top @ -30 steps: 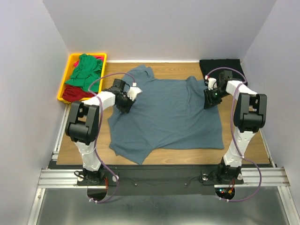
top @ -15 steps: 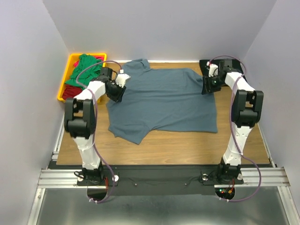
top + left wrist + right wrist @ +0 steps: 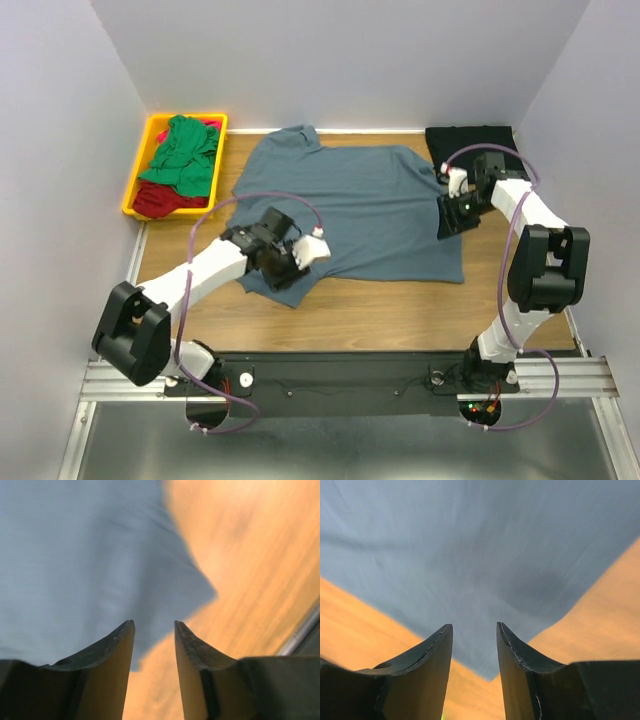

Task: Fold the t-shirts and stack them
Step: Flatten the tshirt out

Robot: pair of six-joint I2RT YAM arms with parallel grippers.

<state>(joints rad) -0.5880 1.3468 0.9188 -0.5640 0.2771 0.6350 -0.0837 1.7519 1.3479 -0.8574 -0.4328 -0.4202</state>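
Wood tabletop (image 3: 400,310) seen from above, my two arms reaching in from 6 o'clock. At 10 o'clock sits a yellow tray (image 3: 155,122) holding a crumpled green t-shirt (image 3: 185,150) piled on a red t-shirt (image 3: 158,200). At 2 o'clock, in the far corner, a black t-shirt (image 3: 480,138) lies flat, and my right arm's cable arcs over its near edge.

The slate blue-grey t-shirt (image 3: 350,215) is spread open across the middle. Its long axis runs from 9 to 3 o'clock: flaps that look like sleeves jut out at 11 and 7 o'clock, and a straight edge faces 3 o'clock.

My left pincer (image 3: 154,625) hovers over the 7 o'clock flap, fingers a narrow gap apart and holding nothing; that view is blurred. My right pincer (image 3: 474,627) hovers over the 3 o'clock edge, likewise slightly parted and empty.
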